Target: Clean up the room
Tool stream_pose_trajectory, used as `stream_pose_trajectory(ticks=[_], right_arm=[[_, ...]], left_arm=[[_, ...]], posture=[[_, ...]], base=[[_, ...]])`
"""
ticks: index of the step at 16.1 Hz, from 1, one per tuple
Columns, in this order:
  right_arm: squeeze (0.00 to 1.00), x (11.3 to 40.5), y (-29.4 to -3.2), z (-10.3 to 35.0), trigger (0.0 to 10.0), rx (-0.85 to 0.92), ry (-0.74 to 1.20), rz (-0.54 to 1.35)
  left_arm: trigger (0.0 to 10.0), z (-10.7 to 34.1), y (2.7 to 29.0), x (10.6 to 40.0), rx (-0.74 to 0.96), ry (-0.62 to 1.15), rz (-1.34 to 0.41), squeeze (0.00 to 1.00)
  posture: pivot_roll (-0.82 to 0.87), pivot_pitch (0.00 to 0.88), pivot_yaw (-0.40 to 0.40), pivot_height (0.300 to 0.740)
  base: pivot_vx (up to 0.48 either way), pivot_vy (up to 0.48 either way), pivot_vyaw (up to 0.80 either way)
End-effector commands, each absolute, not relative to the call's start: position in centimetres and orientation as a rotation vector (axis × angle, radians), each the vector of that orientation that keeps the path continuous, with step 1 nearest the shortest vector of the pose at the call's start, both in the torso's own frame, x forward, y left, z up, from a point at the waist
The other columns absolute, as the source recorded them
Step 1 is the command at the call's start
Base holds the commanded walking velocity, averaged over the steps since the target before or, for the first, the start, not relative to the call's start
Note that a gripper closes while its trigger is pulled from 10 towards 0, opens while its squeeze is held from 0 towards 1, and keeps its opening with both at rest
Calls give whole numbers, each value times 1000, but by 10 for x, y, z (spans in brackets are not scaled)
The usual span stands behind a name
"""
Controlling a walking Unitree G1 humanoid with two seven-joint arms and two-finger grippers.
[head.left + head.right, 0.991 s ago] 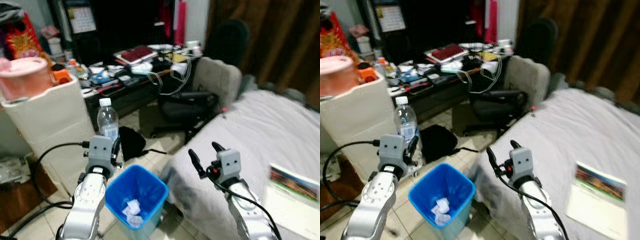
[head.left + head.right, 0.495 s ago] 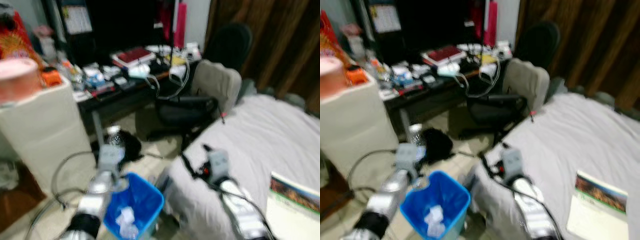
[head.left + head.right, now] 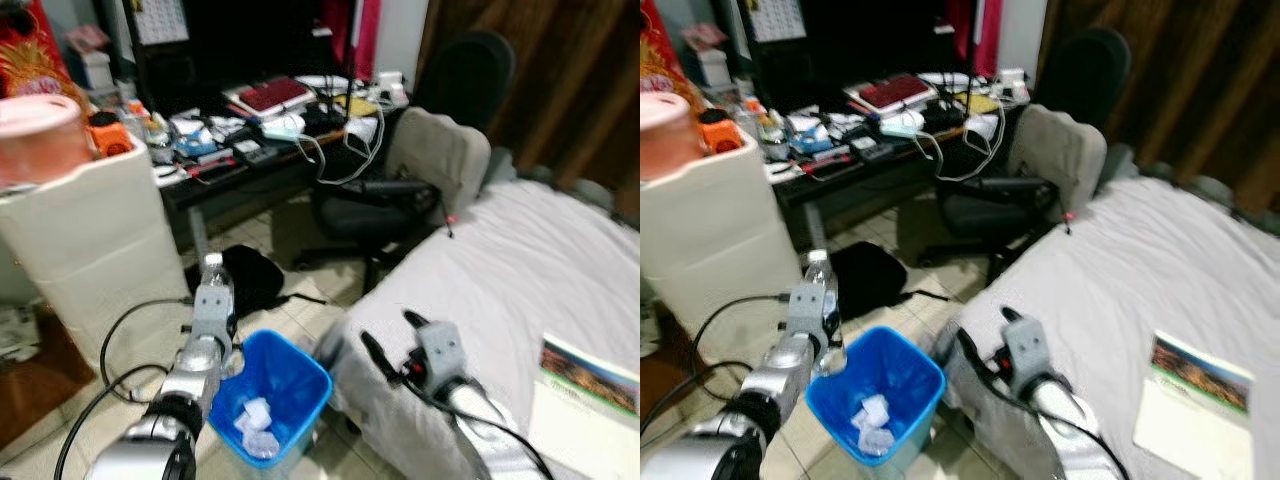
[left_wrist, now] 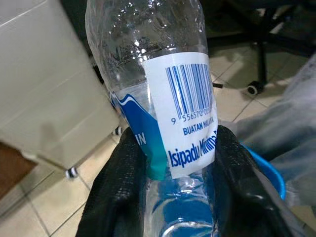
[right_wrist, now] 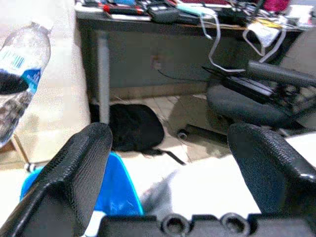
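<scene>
The step in hand looks like throwing away a plastic water bottle. The left gripper is clamped around the bottle's lower body, one black finger on each side of the label, and holds it roughly upright beside the near-left rim of the blue waste bin. The bin stands on the tiled floor between the white cabinet and the corner of the bed, with a few crumpled white scraps already inside.

The bottle sits at the bin's edge rather than squarely over the opening; the head views are slightly blurred, so how far it overlaps the rim is hard to judge. The next move probably calls for carrying the bottle inward until it is over the middle of the opening, then parting the fingers so it drops in without catching the rim.

The right gripper hangs above the bed's corner with its fingers apart, holding nothing. The cluttered desk and the booklet on the bed are untouched.
</scene>
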State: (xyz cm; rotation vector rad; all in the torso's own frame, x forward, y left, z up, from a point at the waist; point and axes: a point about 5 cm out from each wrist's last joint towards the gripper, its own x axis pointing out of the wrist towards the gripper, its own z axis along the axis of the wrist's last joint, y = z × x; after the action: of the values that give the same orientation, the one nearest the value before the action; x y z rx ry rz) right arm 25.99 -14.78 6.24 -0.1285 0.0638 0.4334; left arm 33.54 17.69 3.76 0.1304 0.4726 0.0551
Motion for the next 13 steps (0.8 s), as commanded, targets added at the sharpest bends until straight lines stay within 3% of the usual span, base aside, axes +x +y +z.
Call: stream_pose_trajectory(ticks=[1, 2, 5, 6, 9, 10, 11, 12, 13], right_arm=[[27, 254, -153, 68, 10000, -146, 57, 436], [27, 242, -162, 69, 10000, -158, 73, 420], [31, 209, -180, 72, 10000, -180, 137, 392], [31, 205, -180, 70, 10000, -182, 149, 394], [31, 204, -179, 68, 10000, -176, 159, 381], [31, 209, -178, 68, 10000, -167, 149, 361], [27, 223, -178, 73, 10000, -142, 114, 303], [31, 226, -177, 75, 10000, -134, 104, 291], [31, 237, -176, 81, 10000, -118, 54, 260]], left_arm=[[10000, 41, 172, 339, 145, 455, 38, 0], [10000, 40, 169, 339, 150, 457, 20, 1000], [10000, 44, 176, 341, 276, 442, 34, 1000], [10000, 46, 179, 342, 335, 425, 34, 0], [10000, 58, 182, 347, 391, 323, 25, 0], [10000, 63, 184, 348, 364, 264, 18, 0], [10000, 79, 183, 340, 263, 46, -78, 0], [10000, 84, 181, 335, 243, 4, -92, 0], [10000, 103, 163, 314, 151, -92, -176, 0]], posture=[[-137, 138, -78, 740], [-182, 180, -94, 740], [-241, 255, -128, 740], [-235, 255, -120, 740], [-203, 222, -87, 740], [-163, 188, -61, 740], [-93, 136, -35, 740], [-83, 127, -31, 740], [-7, 65, -15, 740]], base=[[0, 0, 0], [0, 0, 0], [0, 0, 0], [0, 0, 0], [0, 0, 0], [0, 0, 0], [0, 0, 0], [0, 0, 0], [0, 0, 0]])
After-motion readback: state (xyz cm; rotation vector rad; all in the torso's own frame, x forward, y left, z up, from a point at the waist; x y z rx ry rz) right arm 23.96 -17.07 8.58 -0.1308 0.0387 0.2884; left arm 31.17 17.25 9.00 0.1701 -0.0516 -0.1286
